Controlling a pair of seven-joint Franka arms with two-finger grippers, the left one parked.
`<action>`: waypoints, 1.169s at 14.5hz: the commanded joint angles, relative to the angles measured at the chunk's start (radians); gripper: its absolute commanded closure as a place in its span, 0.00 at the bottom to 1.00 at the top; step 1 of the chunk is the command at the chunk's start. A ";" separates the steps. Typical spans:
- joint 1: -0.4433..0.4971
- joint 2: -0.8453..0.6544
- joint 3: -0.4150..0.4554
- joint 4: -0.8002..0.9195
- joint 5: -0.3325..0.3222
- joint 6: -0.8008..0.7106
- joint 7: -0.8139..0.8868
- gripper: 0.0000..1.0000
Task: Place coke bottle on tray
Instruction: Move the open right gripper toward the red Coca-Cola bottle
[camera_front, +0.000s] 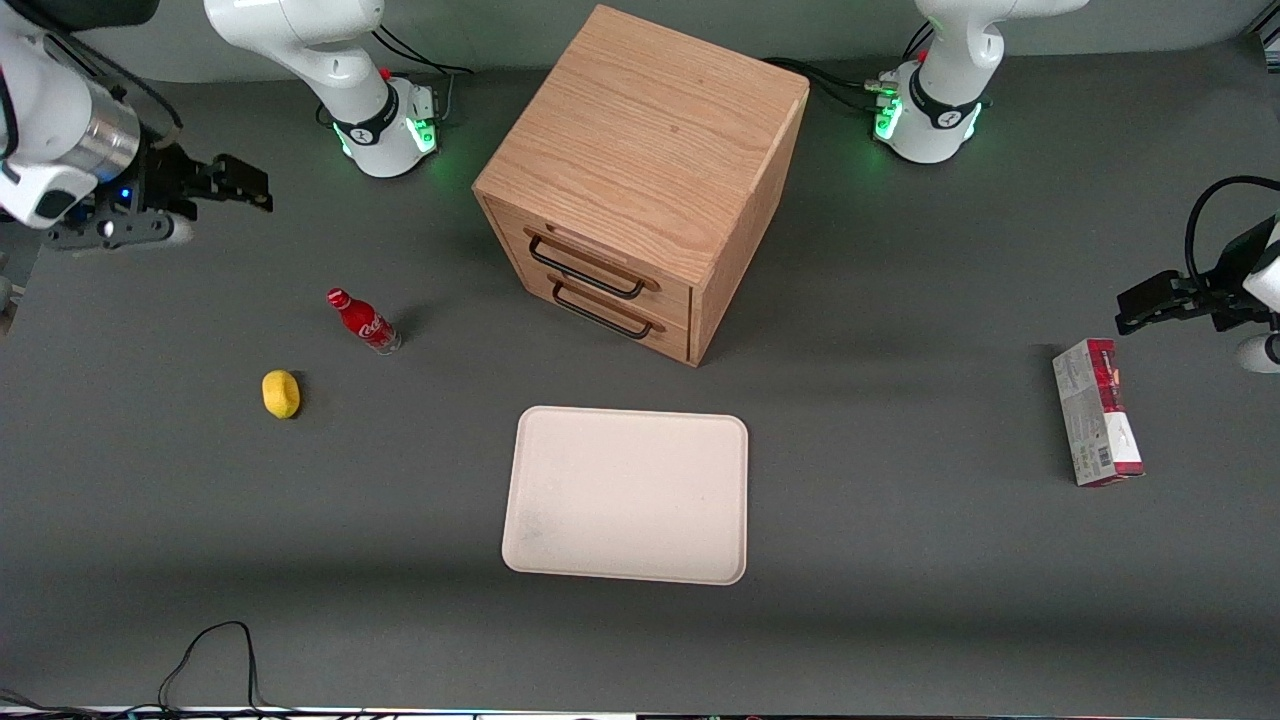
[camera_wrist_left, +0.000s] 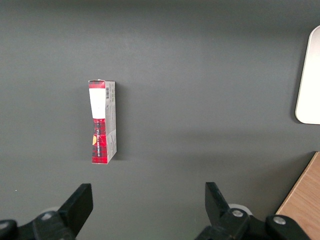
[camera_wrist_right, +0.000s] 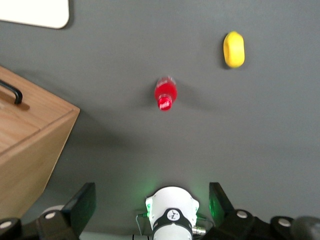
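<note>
Hovering high over the worktop (camera_front: 900, 620), the tool (camera_front: 235, 185) gaped wide and empty, while the coke bottle (camera_front: 364, 322) stood upright near the lemon (camera_front: 281, 394), well apart from the tray (camera_front: 627, 494).

The front view looks down steeply from high over the whole table (camera_front: 200, 560). The right wrist view looks straight down from well above, past the gripper (camera_wrist_right: 150, 205), sharing the coke bottle (camera_wrist_right: 165, 93), lemon (camera_wrist_right: 234, 49) and tray (camera_wrist_right: 35, 12) corner. The left wrist view looks straight down on the carton (camera_wrist_left: 102, 121).
</note>
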 joint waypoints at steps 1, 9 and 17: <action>0.004 -0.078 -0.001 -0.125 -0.006 0.088 -0.005 0.00; 0.002 -0.035 -0.005 -0.418 -0.005 0.496 -0.004 0.00; 0.004 0.141 -0.005 -0.541 -0.005 0.831 0.007 0.00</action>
